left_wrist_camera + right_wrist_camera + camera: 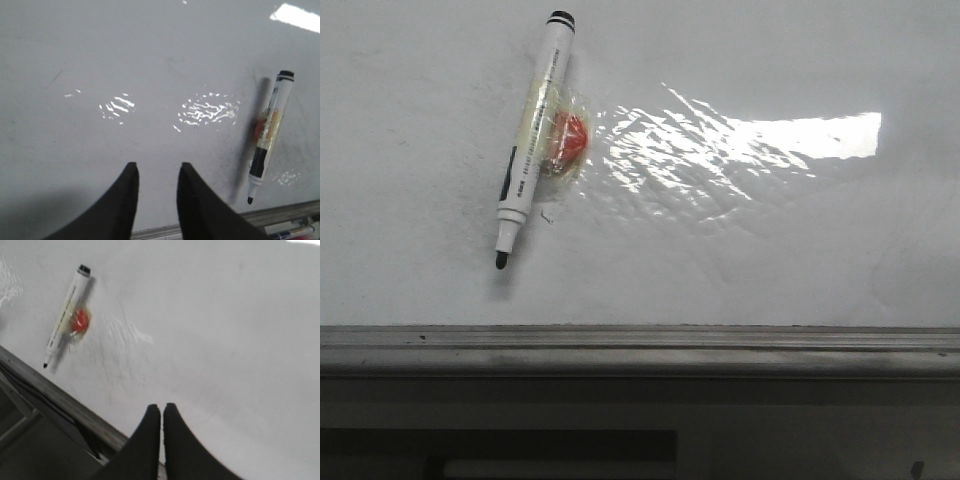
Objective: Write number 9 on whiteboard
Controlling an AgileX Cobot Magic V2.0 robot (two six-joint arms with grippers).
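Note:
The whiteboard [740,260] fills the front view, glossy white with wrinkled film and a grey frame edge [640,345] at the front. No number 9 shows on it. A white marker [532,140] with a black tip lies uncapped on the board at the left, with a red object [568,140] taped to it; a tiny dark scratch [546,216] sits beside it. The marker also shows in the left wrist view [268,131] and the right wrist view [64,315]. My left gripper [156,167] is open and empty over the board, left of the marker. My right gripper [161,407] is shut and empty near the frame.
A bright light reflection [800,135] lies on the wrinkled film right of the marker. Below the frame edge is a dark ledge [620,410]. A metal bar of the stand shows below the frame in the left wrist view.

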